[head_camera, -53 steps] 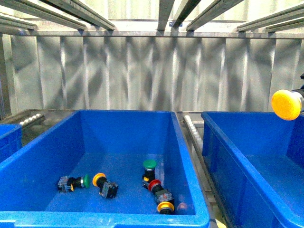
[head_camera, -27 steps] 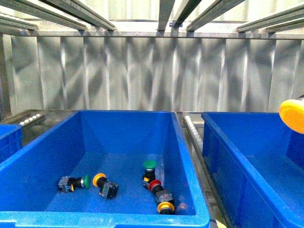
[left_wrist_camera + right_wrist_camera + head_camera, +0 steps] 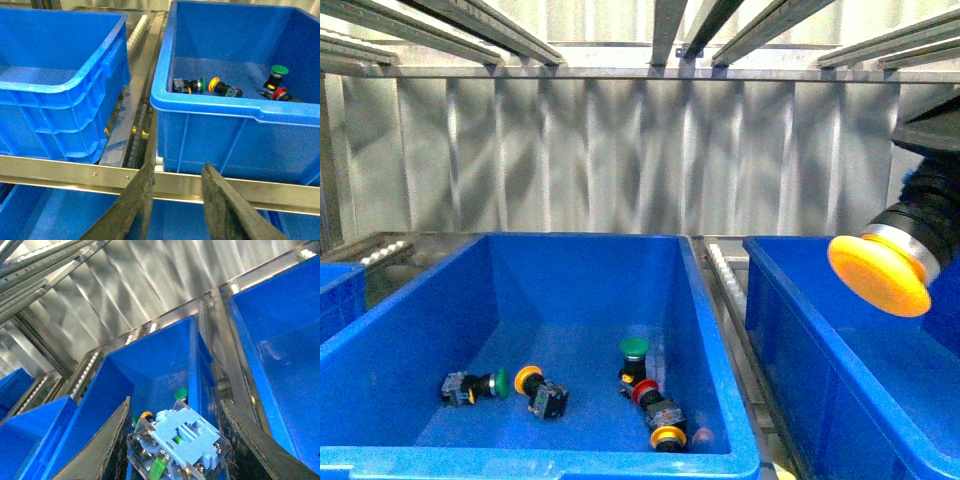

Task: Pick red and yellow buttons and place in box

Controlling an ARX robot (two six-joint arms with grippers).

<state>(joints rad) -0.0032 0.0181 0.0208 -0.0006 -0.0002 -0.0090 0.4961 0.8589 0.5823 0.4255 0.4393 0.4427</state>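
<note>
My right gripper (image 3: 175,440) is shut on a yellow button; its pale blue contact block (image 3: 182,432) shows between the fingers. From the front, its big yellow cap (image 3: 878,272) hangs tilted above the near-left part of the blue box (image 3: 790,330) on the right. In the middle bin (image 3: 705,330) lie a red button (image 3: 644,390) and two yellow buttons (image 3: 529,378) (image 3: 668,436). My left gripper (image 3: 178,167) is open and empty, low in front of that bin, over a metal rail.
Two green-capped buttons (image 3: 635,348) (image 3: 501,381) share the middle bin. A third blue bin (image 3: 60,85) stands to its left. Roller tracks (image 3: 728,275) run between the bins. A corrugated metal wall (image 3: 620,150) closes the back, with beams overhead.
The held yellow button has come from the right edge of the front view leftward, lower and nearer, its cap now tilted. The right arm now shows behind it. The bin's buttons have not moved.
</note>
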